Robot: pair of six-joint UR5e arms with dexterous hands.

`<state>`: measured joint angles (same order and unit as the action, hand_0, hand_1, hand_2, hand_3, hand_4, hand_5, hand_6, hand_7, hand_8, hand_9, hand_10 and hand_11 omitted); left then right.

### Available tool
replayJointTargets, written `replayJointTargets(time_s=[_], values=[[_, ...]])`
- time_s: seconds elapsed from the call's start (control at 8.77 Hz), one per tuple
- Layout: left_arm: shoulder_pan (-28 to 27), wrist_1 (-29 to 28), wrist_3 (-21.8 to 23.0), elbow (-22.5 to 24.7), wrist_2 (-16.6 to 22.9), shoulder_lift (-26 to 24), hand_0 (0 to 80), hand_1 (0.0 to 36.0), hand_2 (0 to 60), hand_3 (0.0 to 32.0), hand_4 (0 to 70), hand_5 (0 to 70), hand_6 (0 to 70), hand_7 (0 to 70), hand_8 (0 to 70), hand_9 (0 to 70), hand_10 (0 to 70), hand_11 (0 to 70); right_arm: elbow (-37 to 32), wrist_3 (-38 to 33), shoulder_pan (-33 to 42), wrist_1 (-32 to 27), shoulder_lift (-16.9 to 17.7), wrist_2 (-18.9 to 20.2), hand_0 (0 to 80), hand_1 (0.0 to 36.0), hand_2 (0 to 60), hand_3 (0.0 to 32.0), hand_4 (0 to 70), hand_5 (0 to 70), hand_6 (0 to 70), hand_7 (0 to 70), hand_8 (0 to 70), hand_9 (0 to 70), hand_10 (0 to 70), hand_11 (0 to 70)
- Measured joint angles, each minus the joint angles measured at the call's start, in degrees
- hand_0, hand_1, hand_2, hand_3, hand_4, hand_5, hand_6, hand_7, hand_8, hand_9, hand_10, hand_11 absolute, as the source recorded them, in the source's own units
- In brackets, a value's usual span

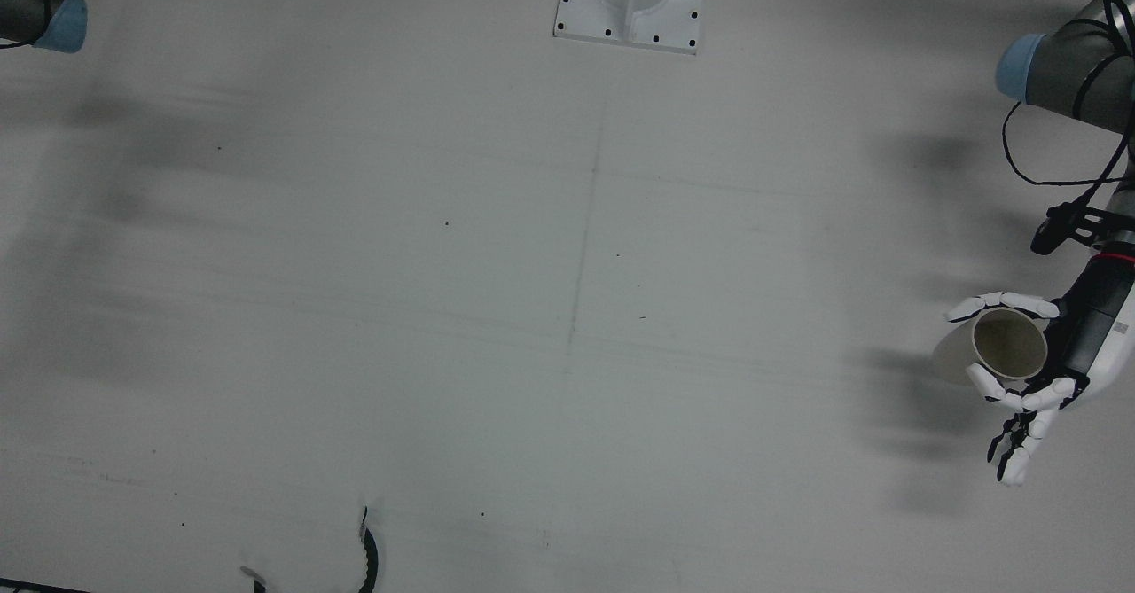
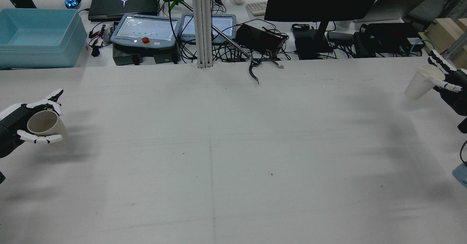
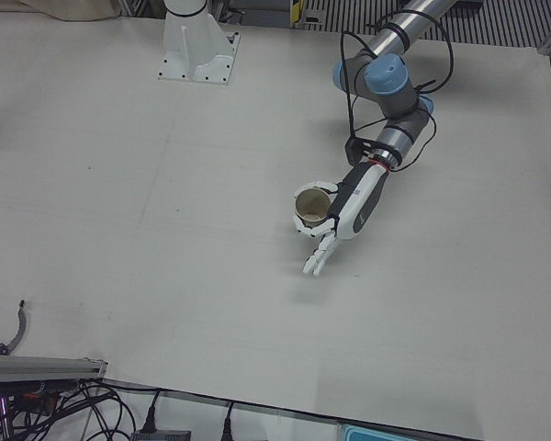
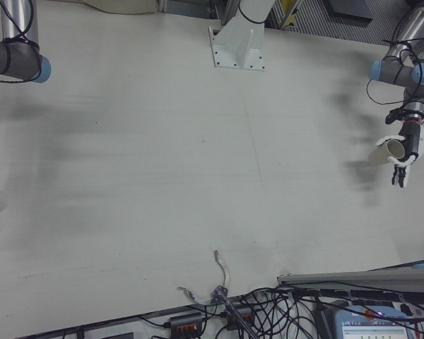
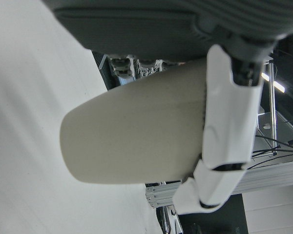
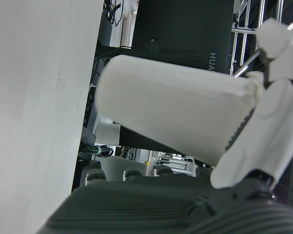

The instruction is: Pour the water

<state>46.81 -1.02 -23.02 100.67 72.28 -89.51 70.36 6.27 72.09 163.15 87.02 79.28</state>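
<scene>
At the rear view's left edge, the left hand (image 2: pixel 22 125) has its fingers wrapped around a beige paper cup (image 2: pixel 45 126); at the right edge, the right hand (image 2: pixel 450 85) grips a white paper cup (image 2: pixel 423 80). Both are lifted off the worktop (image 2: pixel 233 156) and well apart, so they should converge centrally, upright, before tipping.

I get flat, even overhead light on the tabletop (image 1: pixel 567 309), pale grey and a little dim. Soft smeared shadows lie beside the left hand (image 1: pixel 1029 380), toward the table's middle, and more near the right hand (image 2: pixel 450 87). Both hand cameras are soft up close; the left cup (image 5: pixel 136 141) takes up the middle of its frame, blurred.
</scene>
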Motion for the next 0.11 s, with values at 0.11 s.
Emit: replayJointTargets(time_s=[0.11], values=[[-0.1,-2.0,-0.9,-2.3,0.0,0.3,63.3,27.8,23.6,0.0,36.8,70.0,1.4,6.7,0.5,0.0,3.3,7.1,0.3,-0.3,-0.1,0.0,0.1,0.1,51.2,3.4,0.0,32.0,0.0,4.0,0.0,0.0,1.6,0.0,0.0,0.0]])
